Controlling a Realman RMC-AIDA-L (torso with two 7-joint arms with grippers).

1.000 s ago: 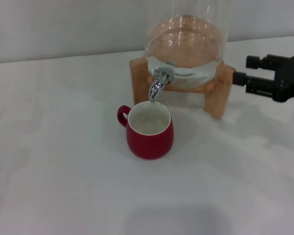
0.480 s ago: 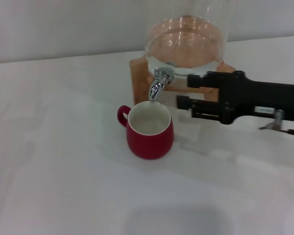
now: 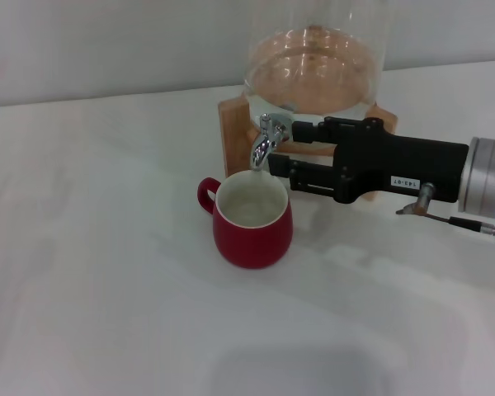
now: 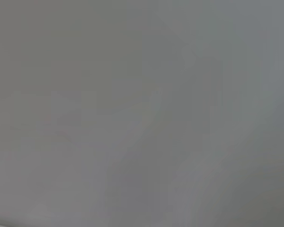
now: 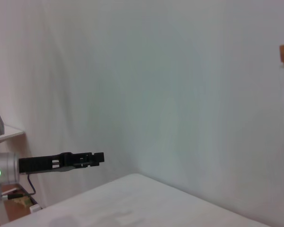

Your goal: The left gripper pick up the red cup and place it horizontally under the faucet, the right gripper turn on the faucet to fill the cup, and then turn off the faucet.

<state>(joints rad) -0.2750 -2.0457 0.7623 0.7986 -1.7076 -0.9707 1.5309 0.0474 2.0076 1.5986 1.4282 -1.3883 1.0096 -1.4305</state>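
The red cup [image 3: 252, 221] stands upright on the white table, its handle to the left, its mouth right below the spout of the chrome faucet [image 3: 266, 140]. My right gripper [image 3: 283, 149] reaches in from the right at faucet height. It is open, with one finger beside the faucet's body and the other lower, next to the spout. It touches neither the cup nor, as far as I can see, the lever. My left gripper [image 5: 95, 158] is out of the head view and shows only far off in the right wrist view, held out over the table's far side.
The faucet is on a glass water jar [image 3: 313, 74] that sits on a wooden stand [image 3: 231, 132] behind the cup. The white table [image 3: 107, 289] spreads to the left and front. The left wrist view shows only a plain grey surface.
My right gripper has moved left from the right edge to the faucet, its fingers now both just right of it. The cup has not moved.
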